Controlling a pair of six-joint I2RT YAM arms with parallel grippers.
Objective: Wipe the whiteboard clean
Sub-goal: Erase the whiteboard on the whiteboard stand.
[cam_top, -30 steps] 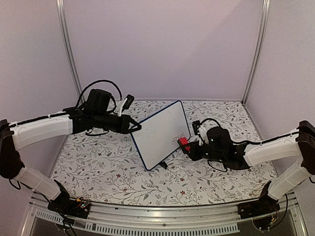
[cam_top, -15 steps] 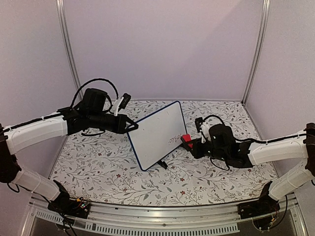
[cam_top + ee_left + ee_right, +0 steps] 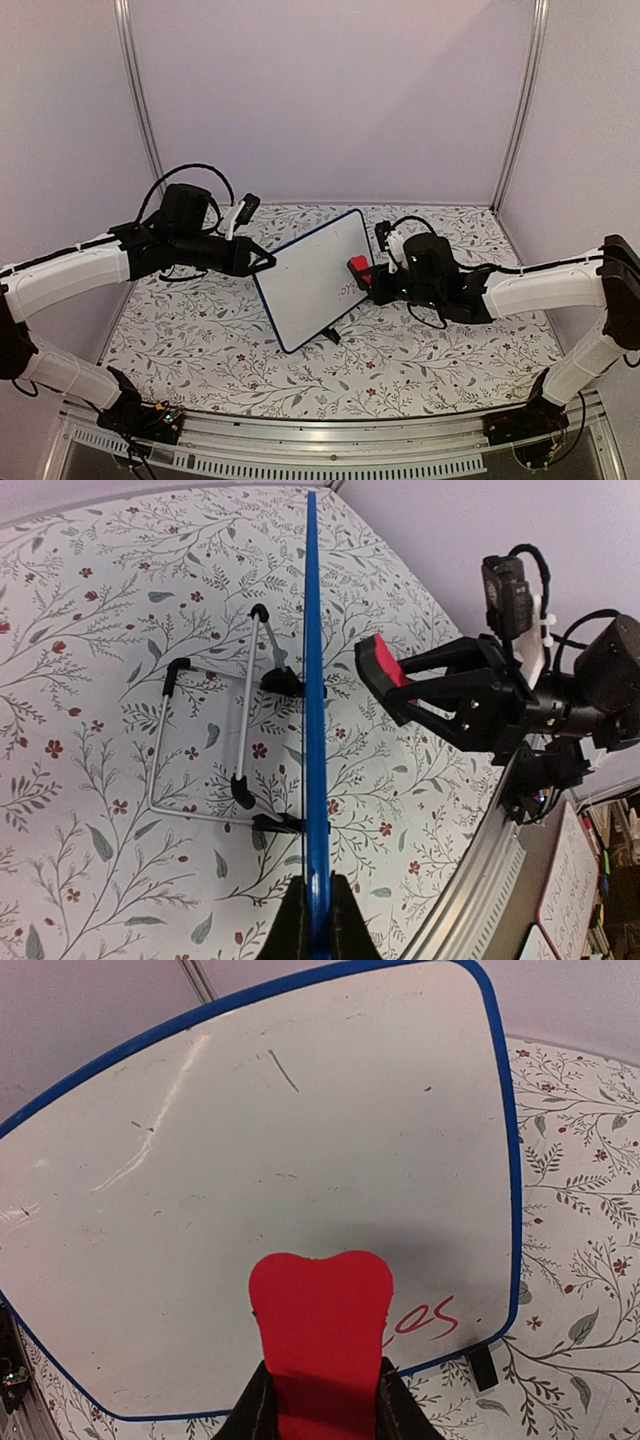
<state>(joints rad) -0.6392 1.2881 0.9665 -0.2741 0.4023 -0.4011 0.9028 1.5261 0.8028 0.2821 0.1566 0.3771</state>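
closest to us, the alu rail (image 3: 330,455) is running along the near edge. past it the floral table cover (image 3: 230,360) is lying flat.

mid-table, the whiteboard (image 3: 310,285) is standing on its lower edge and tilting back, its glossy face turning toward the right arm. we're holding it w/ the left gripper (image 3: 318,920), whose fingers are closed tight on the dark-blue rim, one on each side, at the board's left edge. behind the board a bent wire stand (image 3: 215,750) is resting on the cover, and its black clips (image 3: 283,683) are meeting the rim.

from the right we're bringing in the right gripper (image 3: 322,1400), which is clamped on a red eraser block (image 3: 322,1330). the block is pointing at the lower part of the face. in the left wrist view a small gap is showing btwn block and board, so we're reading it as just off the surface, not pressing.

red handwriting (image 3: 425,1318) is sitting in the board's lower right corner, just beside the block. we can't read the letters. the rest of the face is showing only faint grey streaks.

farthest back, the lilac wall (image 3: 330,100) is rising behind the table, w/ two metal posts (image 3: 140,100) framing it.
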